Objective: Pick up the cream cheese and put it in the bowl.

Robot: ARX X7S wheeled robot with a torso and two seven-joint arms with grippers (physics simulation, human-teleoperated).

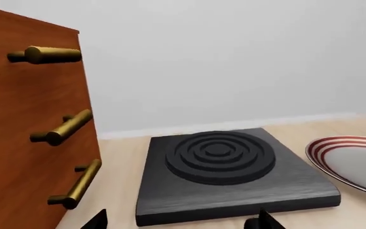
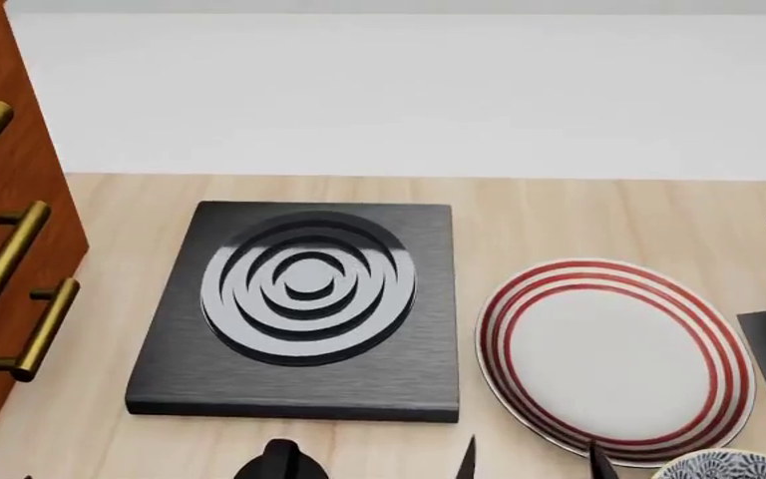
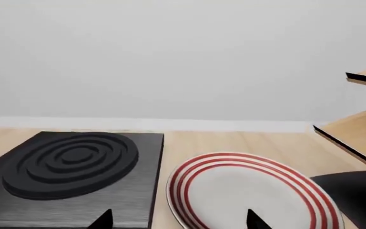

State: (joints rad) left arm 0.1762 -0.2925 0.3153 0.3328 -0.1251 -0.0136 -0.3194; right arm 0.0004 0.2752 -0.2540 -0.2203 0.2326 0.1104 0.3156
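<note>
Searching: cream cheese unseen, bowl (image 2: pixel 736 466) at tabletop (image 2: pixel 543 215) edge; we scan first; both grippers spread, empty.

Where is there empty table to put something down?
Bare wood lies behind the stove block and the striped plate, up to the wall, plus a narrow strip between those two. It is crowded near the front right, where the plate meets the patterned bowl. The plate itself is empty.
</note>
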